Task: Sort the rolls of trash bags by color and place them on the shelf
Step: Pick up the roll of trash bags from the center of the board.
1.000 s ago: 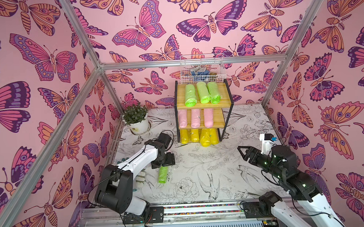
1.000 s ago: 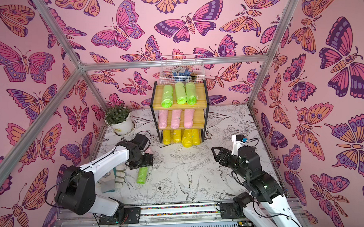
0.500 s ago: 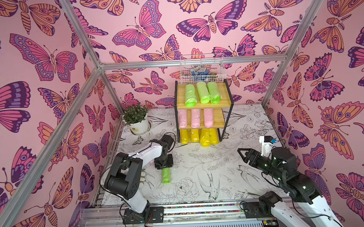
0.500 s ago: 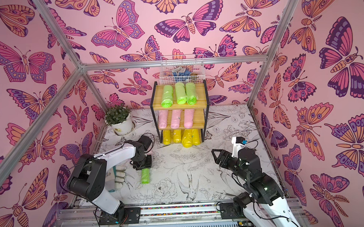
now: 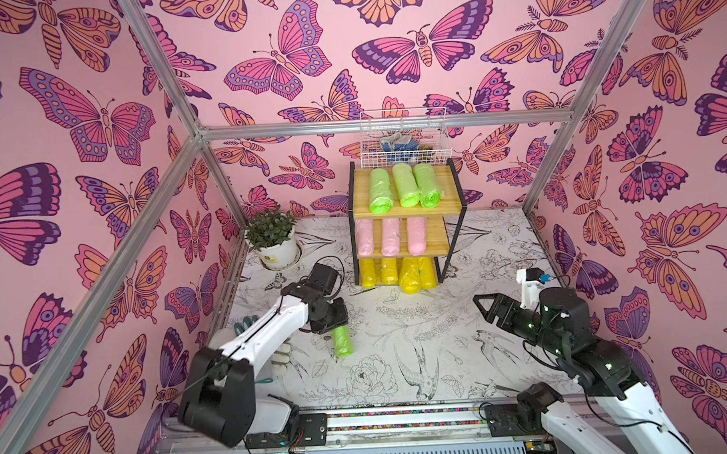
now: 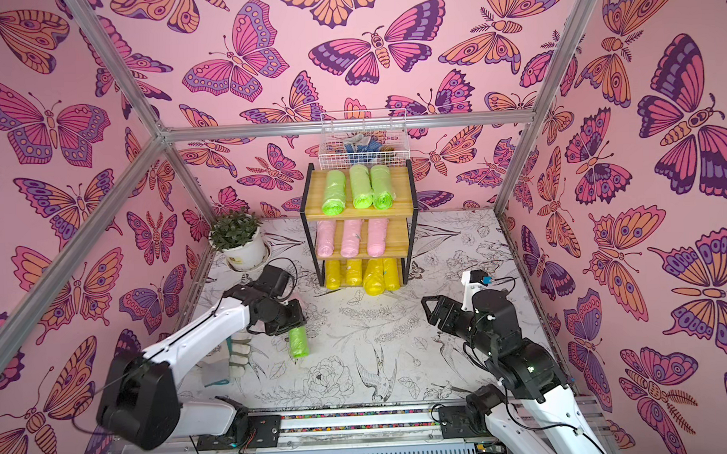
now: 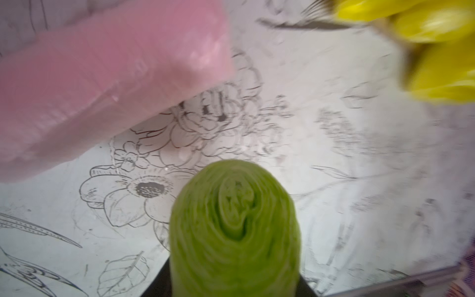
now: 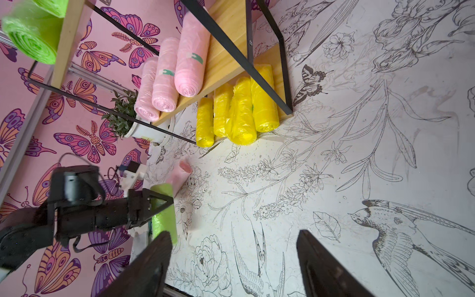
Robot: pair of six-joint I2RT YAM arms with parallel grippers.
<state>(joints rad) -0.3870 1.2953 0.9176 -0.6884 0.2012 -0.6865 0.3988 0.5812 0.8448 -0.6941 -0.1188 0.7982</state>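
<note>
**Enclosure.** The walls (image 5: 100, 120) on three sides carry pink wallpaper printed with large purple and orange butterflies. An aluminium frame (image 5: 383, 125) runs along the corners and across the back wall. The table surface (image 5: 441, 358) is white, printed with black line drawings of flowers, leaves and birds.

**Fixed items.** The shelf (image 5: 448, 187) stands at the back centre of the table. A white wire basket (image 5: 404, 139) sits behind its top tier, against the back wall. A potted plant (image 5: 270, 239) in a white pot stands in the back left corner.

**Shelf contents.**
- Top tier: three green rolls (image 5: 406, 187), side by side.
- Middle tier: three pink rolls (image 5: 390, 236), side by side.
- Bottom tier: four yellow rolls (image 5: 396, 272); one projects past the front edge.

**Items on and above the table.** The loose green roll (image 5: 342, 341) is held up in the left gripper, left of centre, in front of the shelf and well apart from it. The loose pink roll (image 8: 181, 177) lies just beside its far end; contact between them cannot be confirmed.

**Left gripper** (image 5: 336, 322). It is clamped on the far end of the loose green roll. In the left wrist view the spiral end of that roll fills the space between the jaws.

**Right gripper** (image 5: 483, 309). It hangs above the right half of the table and points toward the centre. The jaws are spread wide with nothing between them.
</note>
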